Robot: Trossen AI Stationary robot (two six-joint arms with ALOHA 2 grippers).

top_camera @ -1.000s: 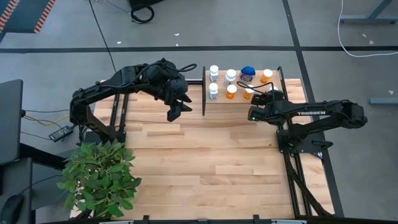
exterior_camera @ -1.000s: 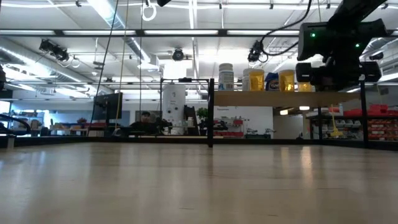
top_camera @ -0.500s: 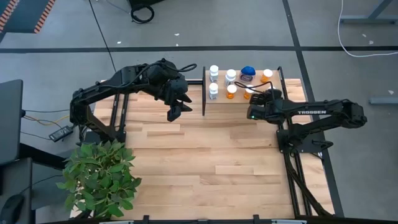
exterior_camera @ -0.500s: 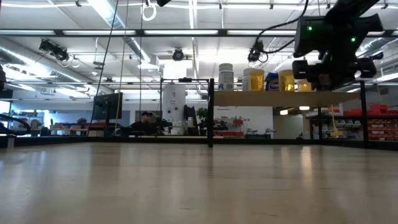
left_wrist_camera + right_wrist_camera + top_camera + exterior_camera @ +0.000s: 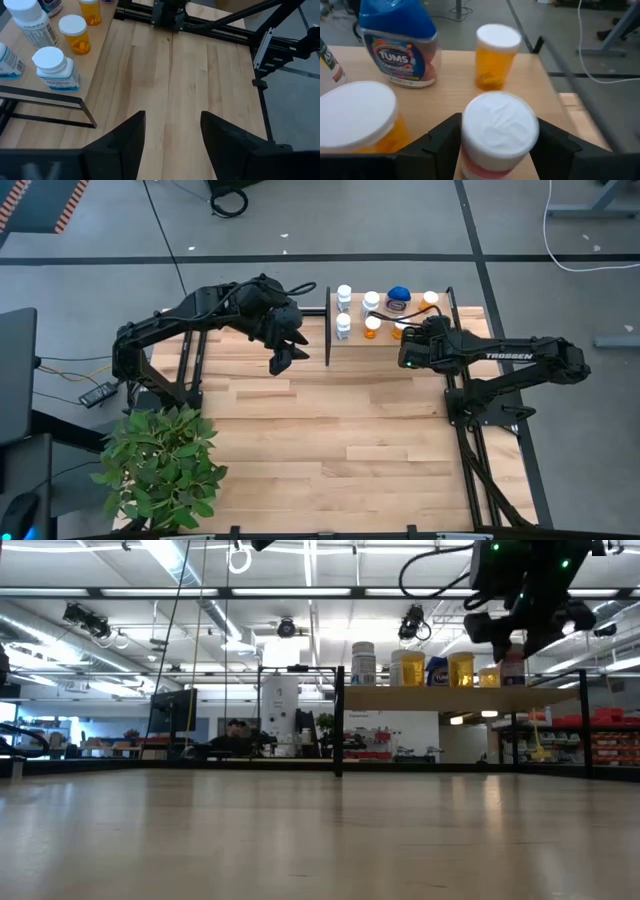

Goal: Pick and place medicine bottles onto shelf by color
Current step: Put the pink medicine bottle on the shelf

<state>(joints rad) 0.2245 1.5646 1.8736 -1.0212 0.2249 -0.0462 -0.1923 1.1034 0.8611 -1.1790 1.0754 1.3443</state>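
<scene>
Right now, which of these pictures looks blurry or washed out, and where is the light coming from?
Low view: bright ceiling strip lights glare, and the table looks soft up close. Right wrist view: the bottle between the right gripper's fingers is slightly blurred, like the orange bottle beside it. High view: even light, soft shadows under the plant. Left wrist view: sharp, open left gripper.

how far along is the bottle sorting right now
Nearly done, it seems: white, orange and blue bottles already stand on the shelf. In hand: the right tool grips a white-capped bottle above the shelf's right end. Left: setting it down. The left tool waits open over bare table.
</scene>
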